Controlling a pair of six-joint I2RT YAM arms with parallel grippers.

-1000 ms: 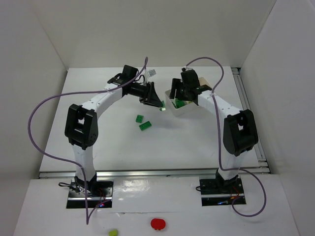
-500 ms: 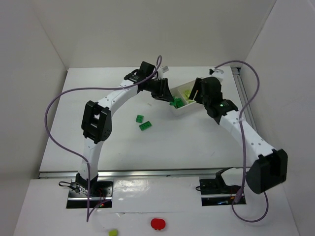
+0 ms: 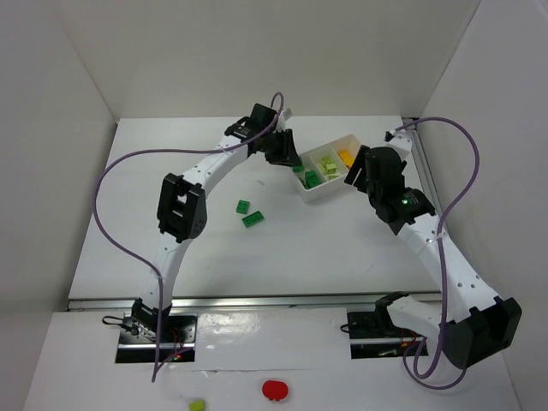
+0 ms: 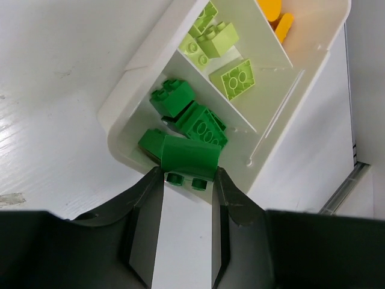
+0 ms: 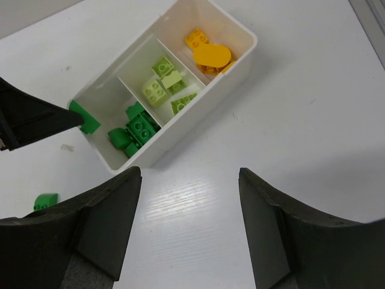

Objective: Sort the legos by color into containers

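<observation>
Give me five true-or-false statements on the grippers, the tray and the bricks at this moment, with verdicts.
1. The left gripper is shut on a dark green lego at the tray's edge. True.
2. The right gripper holds an orange brick. False: its jaws stand open and empty beside the tray.
3. The tray has three compartments. True.
4. The lime legos share a compartment with the sorted dark green legos. False: the lime ones have the middle compartment, the dark green ones an end compartment.
5. Two loose green legos lie on the table outside the tray. True.
</observation>
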